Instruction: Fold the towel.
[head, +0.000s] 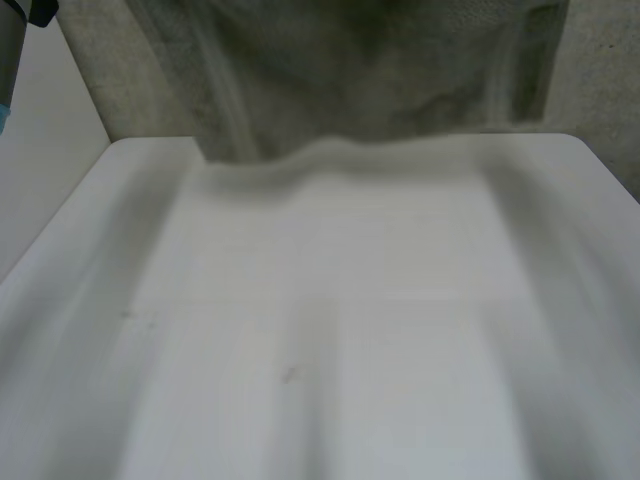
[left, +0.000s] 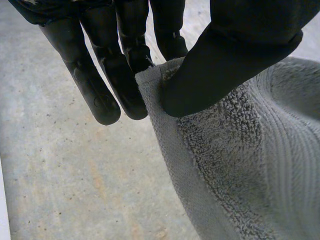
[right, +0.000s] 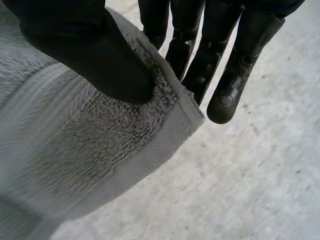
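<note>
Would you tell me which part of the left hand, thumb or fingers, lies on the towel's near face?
The thumb of the left hand: it presses the towel corner from this side; the fingers lie behind or beside it.

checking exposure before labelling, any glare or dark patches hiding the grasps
head view: no glare, towel dim, soft grey bands across the white table; left wrist view: even light, left hand pinching a towel corner, plain to see; right wrist view: same for the right hand.
</note>
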